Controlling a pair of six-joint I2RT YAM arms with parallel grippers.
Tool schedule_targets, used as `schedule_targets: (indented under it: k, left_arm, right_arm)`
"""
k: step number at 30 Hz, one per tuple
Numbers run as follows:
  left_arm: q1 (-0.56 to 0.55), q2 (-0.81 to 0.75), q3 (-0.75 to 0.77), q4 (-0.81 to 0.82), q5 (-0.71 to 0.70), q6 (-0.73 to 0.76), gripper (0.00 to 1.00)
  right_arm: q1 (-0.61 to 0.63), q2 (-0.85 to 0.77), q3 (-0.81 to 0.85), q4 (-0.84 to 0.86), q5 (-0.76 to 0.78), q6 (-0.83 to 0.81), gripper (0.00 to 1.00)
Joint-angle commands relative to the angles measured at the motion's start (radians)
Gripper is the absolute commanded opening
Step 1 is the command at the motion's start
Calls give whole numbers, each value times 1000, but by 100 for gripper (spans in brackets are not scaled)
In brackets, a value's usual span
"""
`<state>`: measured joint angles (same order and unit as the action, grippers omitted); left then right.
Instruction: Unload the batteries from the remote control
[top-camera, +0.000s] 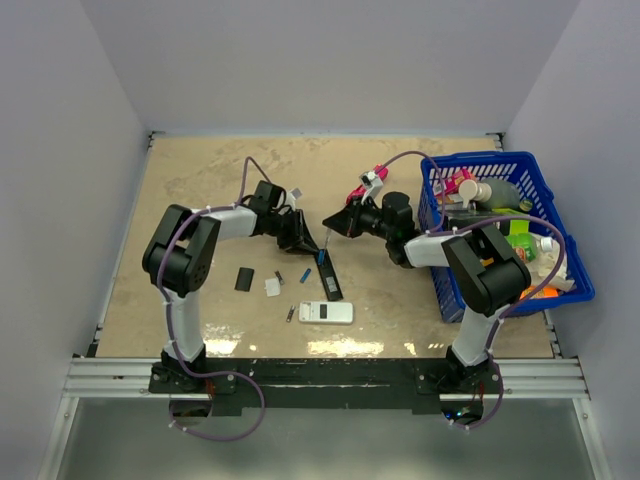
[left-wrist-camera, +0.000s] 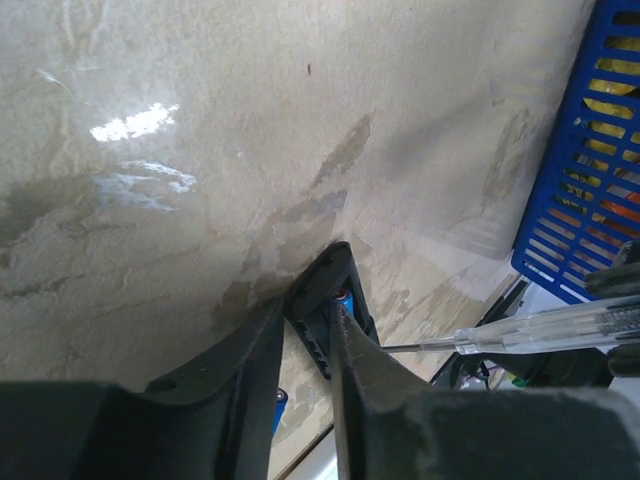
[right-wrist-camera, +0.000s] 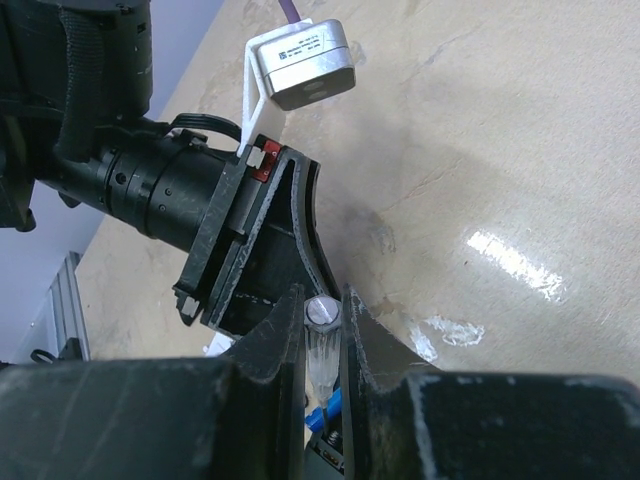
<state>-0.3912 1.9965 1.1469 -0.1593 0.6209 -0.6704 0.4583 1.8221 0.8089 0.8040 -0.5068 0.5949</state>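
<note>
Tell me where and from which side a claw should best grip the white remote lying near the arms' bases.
Probably at mid-length, across its narrow width, coming straight down from above. The white remote lies flat on the table, long axis left to right, so its long edges give the narrow span.

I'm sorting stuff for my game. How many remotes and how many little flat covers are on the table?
Remotes: 2 (black remote, white remote)
Covers: 2 (black cover, white cover)
Total: 4
</note>
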Motion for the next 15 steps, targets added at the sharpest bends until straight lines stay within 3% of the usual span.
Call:
schedule_targets:
  k: [1,5,15]
  left_arm:
    - [-12,-19,-16,-74,-69,25,34]
    - [-12,-39,-21,-74,-73,25,42]
    - [-11,-68,31,-144,-133,58,48]
  right_arm:
    - [16,-24,27,40,14,28,0]
    - [23,-20,38,27,17,23,0]
    - [42,-24,47,32,24,26,0]
